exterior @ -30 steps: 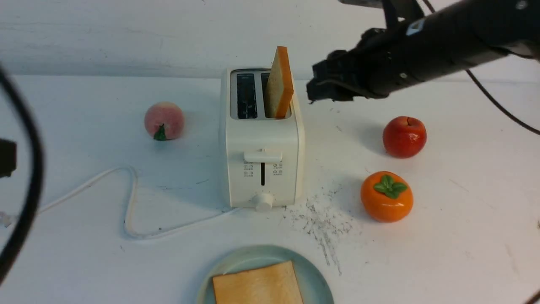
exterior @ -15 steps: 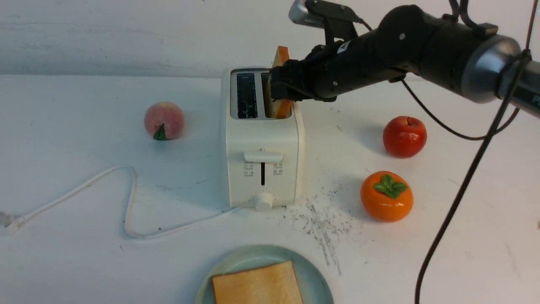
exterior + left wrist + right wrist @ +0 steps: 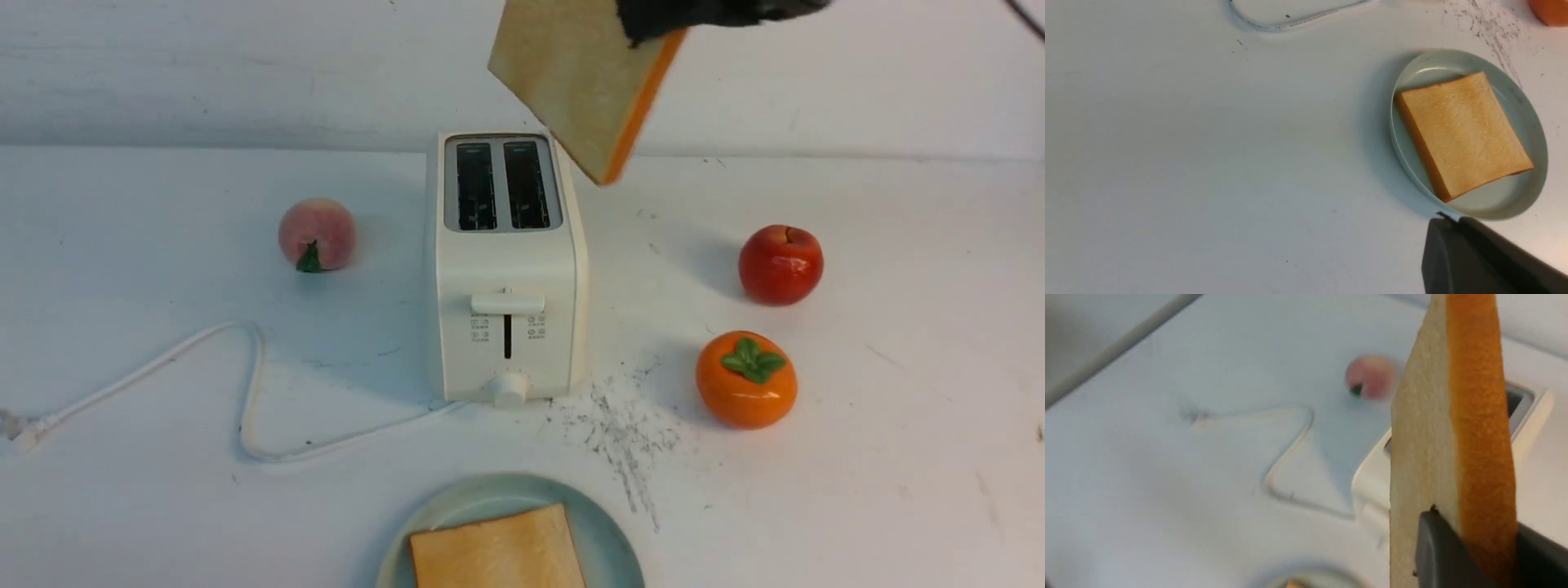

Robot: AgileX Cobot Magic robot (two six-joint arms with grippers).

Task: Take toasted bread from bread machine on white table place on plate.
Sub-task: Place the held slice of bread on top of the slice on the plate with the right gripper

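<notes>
Toast (image 3: 575, 82) is in the air, clear of the toaster (image 3: 506, 327)! Over on the left, the left hand (image 3: 1449, 241) hovers over the surface (image 3: 122, 245) near the plate (image 3: 1533, 171), fingers together and carrying nothing. A peach (image 3: 317, 233) and a looping cord (image 3: 245, 384) lie left of the toaster, and both of its slots show empty. Above the toaster and slightly right, at the top of the front view, the right hand (image 3: 1484, 555) is clamped on an upper corner of the slice. It dangles tilted, one corner pointing down, tan face to the camera and crust edge on the right. Further right, an apple (image 3: 781, 265) and a persimmon (image 3: 746, 380) sit well apart from it.

Now the key line: the plate lies on the robot's side of the toaster, well below the hanging slice. It already holds one slice (image 3: 498, 551) lying flat, with bare rim showing round it. So the carry looks to run toward the robot and down, tipping the toast from hanging to flat. With only a corner pinched, it could swing on the way.
</notes>
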